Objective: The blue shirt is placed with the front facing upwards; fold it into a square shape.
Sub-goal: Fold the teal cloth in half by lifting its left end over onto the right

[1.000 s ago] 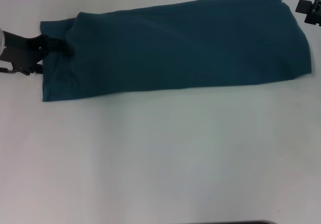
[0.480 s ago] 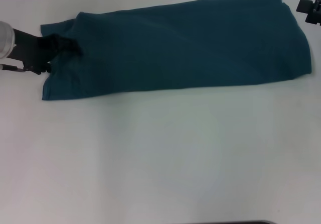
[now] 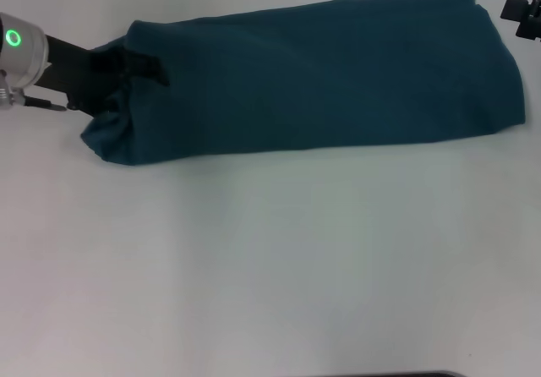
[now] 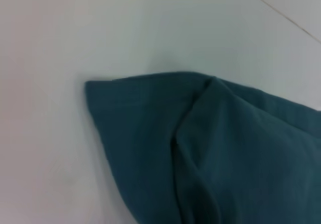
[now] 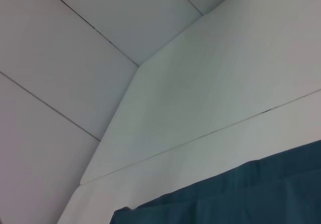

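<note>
Head view has the plain white table (image 3: 270, 267) with the blue shirt (image 3: 321, 77), a soft matte band across the top, left gripper (image 3: 139, 64) clenched on its bunched upper-left end, right gripper (image 3: 522, 15) parked upper right, can't tell its grip, left wrist view shows creased cloth, right wrist view pale wall panels (image 5: 75, 68).

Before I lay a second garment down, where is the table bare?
The table is bare across its near side, in front of the blue shirt. The far strip is crowded: shirt, left gripper at its left end, right gripper at the right corner.
</note>
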{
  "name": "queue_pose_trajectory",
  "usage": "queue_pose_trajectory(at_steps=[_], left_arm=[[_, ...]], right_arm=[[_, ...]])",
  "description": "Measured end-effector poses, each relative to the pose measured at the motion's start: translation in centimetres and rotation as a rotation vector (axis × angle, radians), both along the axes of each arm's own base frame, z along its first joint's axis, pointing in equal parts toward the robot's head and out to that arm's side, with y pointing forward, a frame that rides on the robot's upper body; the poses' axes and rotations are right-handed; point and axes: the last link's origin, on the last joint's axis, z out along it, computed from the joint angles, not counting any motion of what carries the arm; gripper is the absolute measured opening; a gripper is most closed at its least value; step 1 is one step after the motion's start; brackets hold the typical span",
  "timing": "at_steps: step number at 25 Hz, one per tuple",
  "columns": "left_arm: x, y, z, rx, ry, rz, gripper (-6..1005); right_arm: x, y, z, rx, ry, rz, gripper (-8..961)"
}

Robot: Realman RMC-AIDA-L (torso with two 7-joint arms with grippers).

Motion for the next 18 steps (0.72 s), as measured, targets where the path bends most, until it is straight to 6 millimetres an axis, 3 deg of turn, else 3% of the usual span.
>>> queue_pose_trajectory(at_steps=[12, 18], left_arm=[[0.39, 0.12, 0.42, -0.049, 0.04, -0.044, 769], [0.3, 0.12, 0.38, -0.051, 0.05, -0.043, 401]], right_arm=[[0.04, 0.03, -0.08, 0.001, 0.0, -0.004, 861], [0.05, 0.01, -0.08, 0.001, 0.001, -0.005, 860]])
